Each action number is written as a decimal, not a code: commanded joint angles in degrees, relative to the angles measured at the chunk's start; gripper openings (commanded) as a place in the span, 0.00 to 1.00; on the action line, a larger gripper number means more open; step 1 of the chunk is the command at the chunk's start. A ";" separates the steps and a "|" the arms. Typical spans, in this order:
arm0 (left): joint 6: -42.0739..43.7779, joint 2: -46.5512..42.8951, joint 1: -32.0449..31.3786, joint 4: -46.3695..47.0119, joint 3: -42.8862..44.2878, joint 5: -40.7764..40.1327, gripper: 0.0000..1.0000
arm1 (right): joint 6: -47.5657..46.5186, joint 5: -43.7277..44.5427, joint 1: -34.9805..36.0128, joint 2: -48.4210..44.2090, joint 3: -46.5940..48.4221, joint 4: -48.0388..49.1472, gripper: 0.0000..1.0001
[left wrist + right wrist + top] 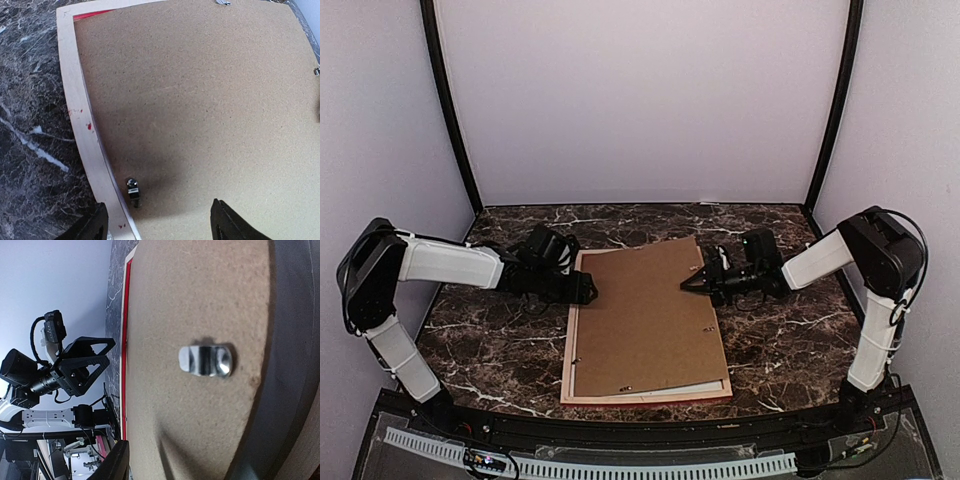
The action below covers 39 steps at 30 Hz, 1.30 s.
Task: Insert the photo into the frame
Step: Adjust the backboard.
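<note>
step: seat backing board (645, 315) square in frame (82, 135) | left gripper (160, 220): jaws spread, empty | right gripper (690, 285): grip unclear | tip: nudge skewed far-right corner inward

Brown backing board (645, 315), metal clip (206, 360), dark marble table (790, 340)

- backing board (645, 310): brown pressed fibreboard, matt, finely speckled, slightly rough.
- frame (84, 135): pale bare wood, smooth, flecked with red paint.
- turn clip (206, 360): shiny bare metal.
- table (780, 340): dark marble-look top, white veins, faint sheen.
</note>
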 commanded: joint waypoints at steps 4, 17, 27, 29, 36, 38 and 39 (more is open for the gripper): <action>4.12 2.66 0.35 -1.23 3.54 0.59 0.73 | -1.37 0.34 0.45 -0.15 1.15 1.02 0.37; 2.56 1.32 0.34 -1.36 2.18 0.50 0.72 | -0.47 3.04 1.71 0.81 0.39 2.09 0.37; -0.39 -2.69 0.28 -1.31 -2.28 1.39 0.72 | -0.48 5.99 1.82 0.66 -0.49 1.87 0.37; -0.57 -3.85 0.30 -0.04 -3.61 2.48 0.72 | -0.40 6.29 1.85 0.56 -0.71 1.87 0.37; -0.40 -7.62 -1.85 -0.77 -5.28 6.32 0.72 | -1.70 6.78 1.83 -0.10 -0.08 -0.09 0.37; -0.54 -8.29 -3.83 -2.63 -5.13 5.87 0.72 | -1.91 6.78 1.82 -0.16 0.06 -0.46 0.37; -0.95 -8.46 -5.16 -4.05 -4.98 5.18 0.72 | -2.01 6.78 1.90 -0.14 0.13 -0.57 0.37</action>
